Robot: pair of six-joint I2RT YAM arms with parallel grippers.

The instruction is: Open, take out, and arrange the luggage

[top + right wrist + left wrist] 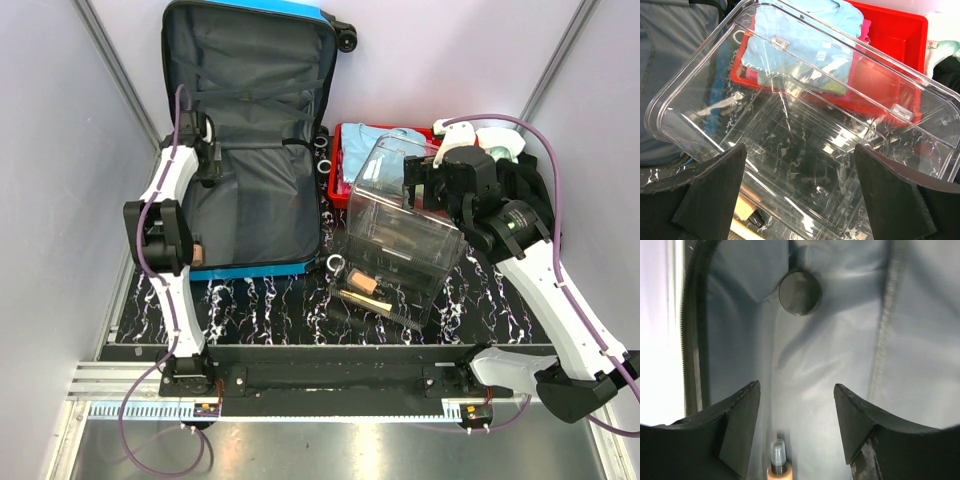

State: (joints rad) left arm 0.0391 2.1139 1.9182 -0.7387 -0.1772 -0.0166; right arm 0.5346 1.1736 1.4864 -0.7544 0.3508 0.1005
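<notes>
- Luggage open against left wall; tray, bin crowd its right edge.
- Long axis runs near to far, wheels right.
- Left gripper, right gripper: released.

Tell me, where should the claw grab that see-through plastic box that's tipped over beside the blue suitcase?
Probably by the rim. The clear bin lies tipped, its open mouth turned toward the right claw, whose jaws stand open. The thin wall at the upper rim would fit between them, while the whole body looks too wide. Come from the right, with one finger inside the mouth and one outside.
</notes>
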